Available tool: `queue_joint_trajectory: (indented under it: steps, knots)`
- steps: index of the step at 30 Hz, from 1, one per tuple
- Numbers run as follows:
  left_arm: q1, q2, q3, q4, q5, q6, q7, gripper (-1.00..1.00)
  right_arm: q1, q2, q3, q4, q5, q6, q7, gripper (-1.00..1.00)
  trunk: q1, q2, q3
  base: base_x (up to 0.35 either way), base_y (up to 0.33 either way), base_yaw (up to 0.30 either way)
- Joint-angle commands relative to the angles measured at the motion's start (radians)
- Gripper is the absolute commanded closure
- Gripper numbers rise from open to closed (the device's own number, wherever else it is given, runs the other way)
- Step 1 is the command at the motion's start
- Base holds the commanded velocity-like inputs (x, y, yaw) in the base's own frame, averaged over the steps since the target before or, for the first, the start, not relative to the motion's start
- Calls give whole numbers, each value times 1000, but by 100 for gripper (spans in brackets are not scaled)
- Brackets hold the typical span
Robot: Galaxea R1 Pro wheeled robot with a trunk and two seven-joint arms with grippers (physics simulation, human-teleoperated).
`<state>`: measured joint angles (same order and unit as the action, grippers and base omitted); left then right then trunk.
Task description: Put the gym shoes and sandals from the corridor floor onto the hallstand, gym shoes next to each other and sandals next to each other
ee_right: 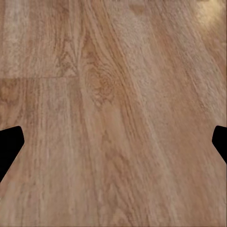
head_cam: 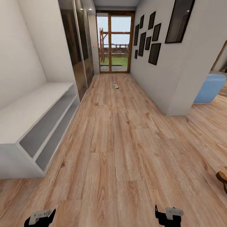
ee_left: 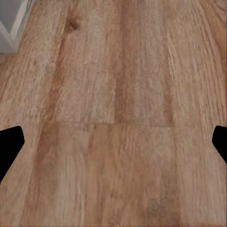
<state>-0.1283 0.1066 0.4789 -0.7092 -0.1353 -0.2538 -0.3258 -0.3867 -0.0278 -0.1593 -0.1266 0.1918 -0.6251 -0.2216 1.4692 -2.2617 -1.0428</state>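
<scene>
Running past the white hallstand point(head_cam: 34, 107), plank corridor floor point(head_cam: 119, 142) under both released hands.

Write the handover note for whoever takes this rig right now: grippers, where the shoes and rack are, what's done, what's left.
Left gripper and right gripper: both open, empty, above bare corridor floor.
Hallstand stands against the left wall; nothing seen on its top or on the visible parts of its shelves.
One gym shoe lies far down the corridor, near the glass door.
One sandal lies on the floor at the right edge, partly cut off.
Nothing placed yet. All four shoes are left; two still to find.
</scene>
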Motion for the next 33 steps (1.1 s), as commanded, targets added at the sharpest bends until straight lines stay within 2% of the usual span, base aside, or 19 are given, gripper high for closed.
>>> queue_joint_trajectory:
  steps: [1,33]
  knots:
    - [-1,-1,6,0,-10,-5,-6,-100,-1,0,-6,1,11,-2,-5,-100,0,0,-1,338,0,0]
    - [-1,-1,5,0,-10,-5,-6,-100,-1,0,-5,2,11,-2,-5,-100,0,0,-1,338,0,0]
